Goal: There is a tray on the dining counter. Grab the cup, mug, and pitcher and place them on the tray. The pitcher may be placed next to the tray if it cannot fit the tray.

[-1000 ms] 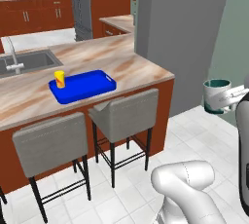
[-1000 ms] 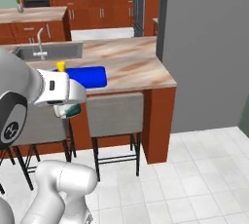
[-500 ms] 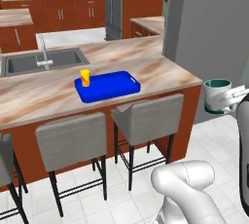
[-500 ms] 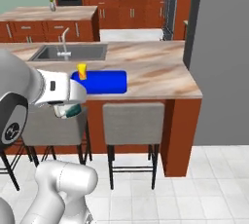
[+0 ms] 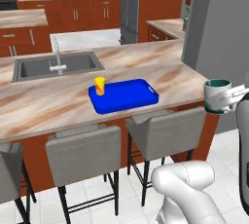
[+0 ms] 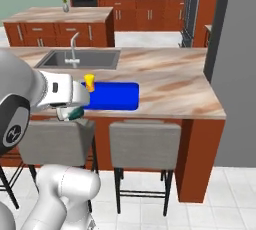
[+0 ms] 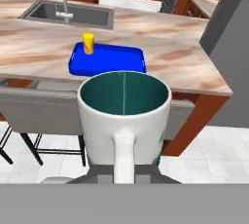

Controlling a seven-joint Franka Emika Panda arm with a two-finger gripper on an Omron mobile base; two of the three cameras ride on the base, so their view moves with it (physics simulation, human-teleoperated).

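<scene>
The white mug with its teal inside sits upright in my gripper, which is shut on it, handle toward the hand camera. It hangs over the floor, short of the dining counter. The mug shows at the right edge of the left base view, and its teal base peeks out under the hand. The blue tray lies on the counter with the yellow cup standing in its left end. The pitcher is out of view.
A steel sink with a faucet is set into the counter left of the tray. Grey stools stand along the counter's near side. A grey wall rises at the counter's right end.
The base has driven, so both base views shifted and the counter with tray and cup now sits nearer and more central. The mug stays held in the gripper.
</scene>
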